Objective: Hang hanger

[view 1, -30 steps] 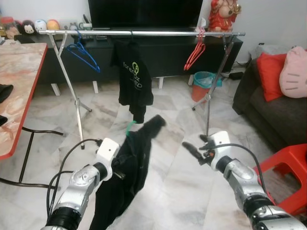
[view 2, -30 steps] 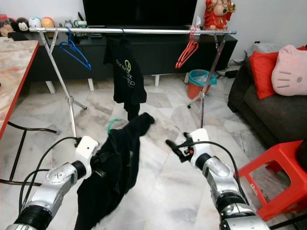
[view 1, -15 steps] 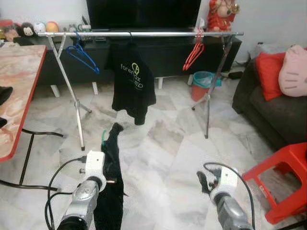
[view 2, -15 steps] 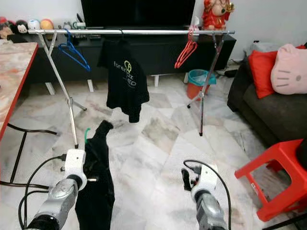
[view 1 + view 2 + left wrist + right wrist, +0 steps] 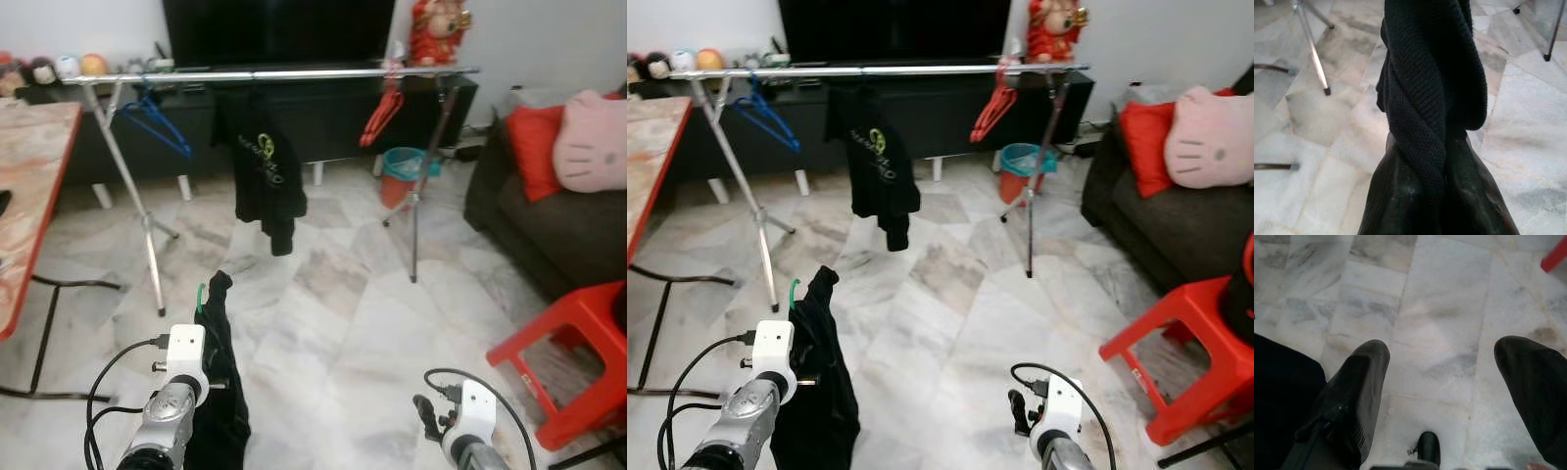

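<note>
1. The clothes rail (image 5: 294,73) stands across the room on the floor (image 5: 333,313), in front of the TV cabinet (image 5: 323,113).
2. On the rail hang a hanger (image 5: 152,122) near its left end, a T-shirt (image 5: 265,171) near the middle and more hangers (image 5: 380,110) near its right end.
3. A bin (image 5: 400,174) stands just behind the rail's right leg.
4. Right of the rail sits a sofa (image 5: 549,215); a stool (image 5: 568,352) stands nearer the camera.
5. A tabletop (image 5: 29,186) lies left of the rail.
6. The left gripper (image 5: 1425,196), in front of the rail, holds a garment (image 5: 220,372) with a hanger hook (image 5: 201,294) at its top.

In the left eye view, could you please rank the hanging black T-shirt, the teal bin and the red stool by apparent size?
1. Red stool, though nearness inflates it
2. Hanging black T-shirt
3. Teal bin
</note>
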You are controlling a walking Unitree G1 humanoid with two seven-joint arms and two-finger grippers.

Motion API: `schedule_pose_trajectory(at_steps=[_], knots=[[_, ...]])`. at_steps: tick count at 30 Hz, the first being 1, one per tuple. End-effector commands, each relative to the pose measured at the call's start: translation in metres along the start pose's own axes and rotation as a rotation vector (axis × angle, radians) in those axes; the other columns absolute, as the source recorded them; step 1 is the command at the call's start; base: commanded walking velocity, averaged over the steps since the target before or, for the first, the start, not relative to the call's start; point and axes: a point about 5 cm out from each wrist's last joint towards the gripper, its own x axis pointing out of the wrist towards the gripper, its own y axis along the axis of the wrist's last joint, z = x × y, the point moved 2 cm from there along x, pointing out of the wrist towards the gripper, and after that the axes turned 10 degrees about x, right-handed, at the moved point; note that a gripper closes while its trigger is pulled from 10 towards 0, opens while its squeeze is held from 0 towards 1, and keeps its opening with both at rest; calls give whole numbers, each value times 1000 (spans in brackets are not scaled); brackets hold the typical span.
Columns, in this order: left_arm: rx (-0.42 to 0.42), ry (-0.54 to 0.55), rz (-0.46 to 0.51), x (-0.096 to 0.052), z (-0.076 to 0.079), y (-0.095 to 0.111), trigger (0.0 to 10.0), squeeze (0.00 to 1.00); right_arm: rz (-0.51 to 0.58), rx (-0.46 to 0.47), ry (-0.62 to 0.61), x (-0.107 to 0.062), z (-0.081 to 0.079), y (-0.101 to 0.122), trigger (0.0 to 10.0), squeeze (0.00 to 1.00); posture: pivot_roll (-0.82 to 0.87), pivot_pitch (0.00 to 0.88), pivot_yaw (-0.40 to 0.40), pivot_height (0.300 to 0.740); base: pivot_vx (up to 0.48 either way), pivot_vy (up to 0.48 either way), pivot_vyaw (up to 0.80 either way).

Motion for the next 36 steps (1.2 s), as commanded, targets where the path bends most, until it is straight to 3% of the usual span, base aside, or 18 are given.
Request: schedule_pose_trajectory(at_steps=[1,7,16,23,24,36], knots=[[22,-4,40,3,3,10,10000,0,-18,12,-21,-2,8,-2,10000,0,3,0,-35,740,0,-371,0],[24,-8,41,2,4,9,10000,0,-42,17,-15,-1,-1,-10,10000,0,-2,0,-32,740,40,-374,-106],[33,6,34,3,0,7,10000,0,-56,25,-31,-2,3,-13,10000,0,-11,0,-24,740,53,-373,0],[3,-4,55,3,4,11,10000,0,-64,30,-37,-3,5,-14,10000,0,-14,0,-22,740,0,0,0],[-46,-26,89,3,8,15,10000,0,-70,38,-43,-3,6,-15,10000,0,-16,0,-20,740,0,0,0],[-41,-36,105,7,8,25,10000,0,-63,20,-22,-1,2,-10,10000,0,-2,0,-31,740,185,0,0]])
